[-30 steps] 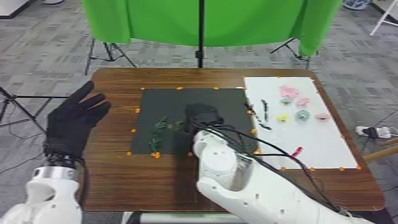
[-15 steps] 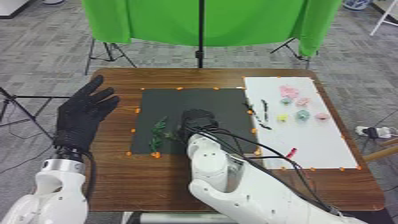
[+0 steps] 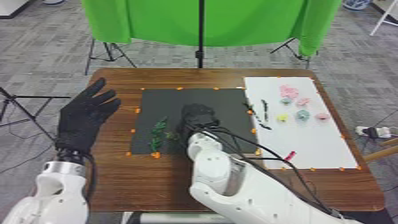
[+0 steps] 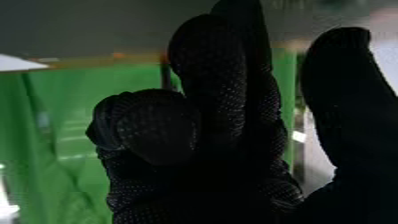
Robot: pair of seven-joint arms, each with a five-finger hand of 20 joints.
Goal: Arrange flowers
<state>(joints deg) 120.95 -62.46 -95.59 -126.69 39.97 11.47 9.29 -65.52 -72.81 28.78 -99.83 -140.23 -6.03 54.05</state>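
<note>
My black-gloved right hand [image 3: 200, 118] gapes only slightly at the thumb; the leafy green stem [image 3: 157, 135] left of it on the black mat [image 3: 166, 101] looks light, springy, best pinched mid-length.

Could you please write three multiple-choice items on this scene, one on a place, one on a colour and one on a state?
1. Where does the green leafy stem lie?
A. On the floor
B. On the dark mat
C. On the white sheet

2. Which colour do the flower heads show only once?
A. Pink
B. Teal
C. Yellow

3. How are the fingers of the left hand?
A. Straight
B. Curled round a flower
C. Curled and empty

Right letters:
1. B: in the head view, the stem lies on the left part of the mat.
2. C: there is one yellow flower head, while pink and teal each appear more than once.
3. A: its fingers point away from the palm, beside the mat.
</note>
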